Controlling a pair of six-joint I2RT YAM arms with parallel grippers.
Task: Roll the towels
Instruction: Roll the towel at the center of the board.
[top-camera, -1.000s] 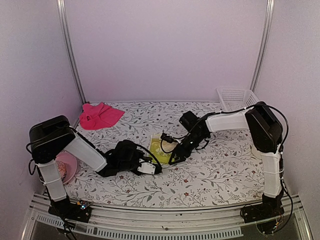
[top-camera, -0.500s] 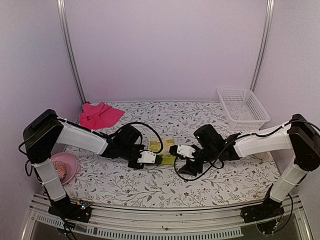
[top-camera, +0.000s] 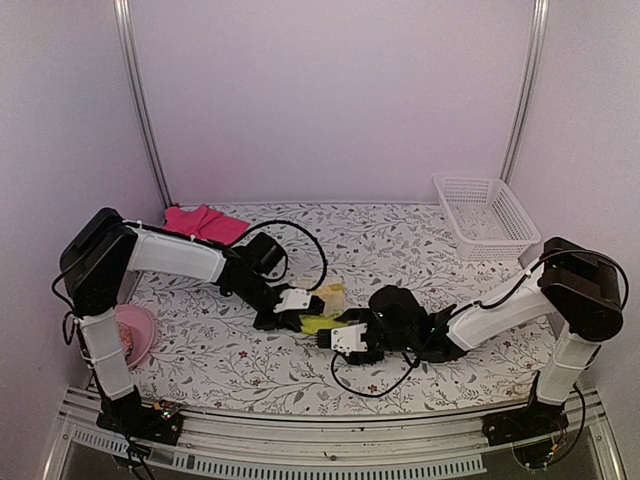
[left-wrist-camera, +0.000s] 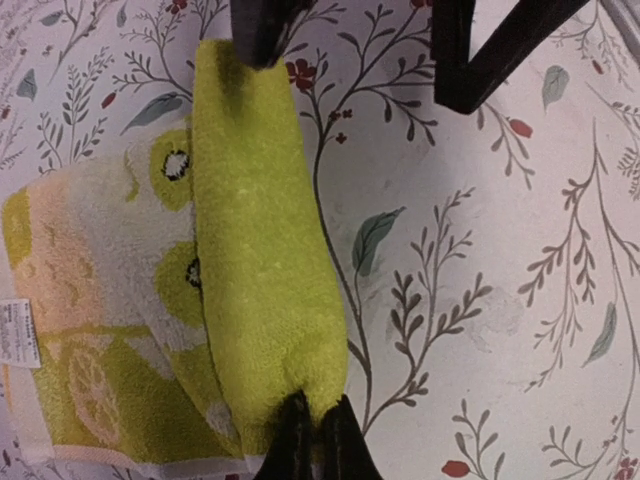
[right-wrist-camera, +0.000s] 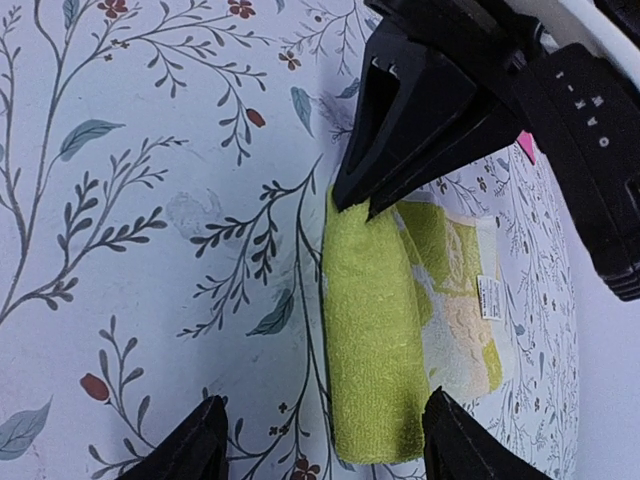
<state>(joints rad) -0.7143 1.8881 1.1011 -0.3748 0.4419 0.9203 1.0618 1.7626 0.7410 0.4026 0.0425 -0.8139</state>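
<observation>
The yellow-green towel (top-camera: 327, 303) lies mid-table with one long edge folded over into a thick green fold (left-wrist-camera: 262, 250), which also shows in the right wrist view (right-wrist-camera: 370, 340). My left gripper (left-wrist-camera: 318, 405) is shut on one end of that fold; it also shows in the top view (top-camera: 285, 318). My right gripper (right-wrist-camera: 325, 400) is open and straddles the fold's other end without gripping it; it shows in the top view too (top-camera: 337, 337). The pink towel (top-camera: 205, 223) lies crumpled at the back left, far from both grippers.
A pink bowl (top-camera: 131, 335) sits at the left edge beside the left arm's base. A white mesh basket (top-camera: 487, 215) stands at the back right. The table has a floral cover (top-camera: 420, 260). Loose cables hang from both wrists over the table.
Both grippers have shifted along the yellow-green towel toward the near side. The left gripper has closed on the towel's edge, and that edge is now folded over.
</observation>
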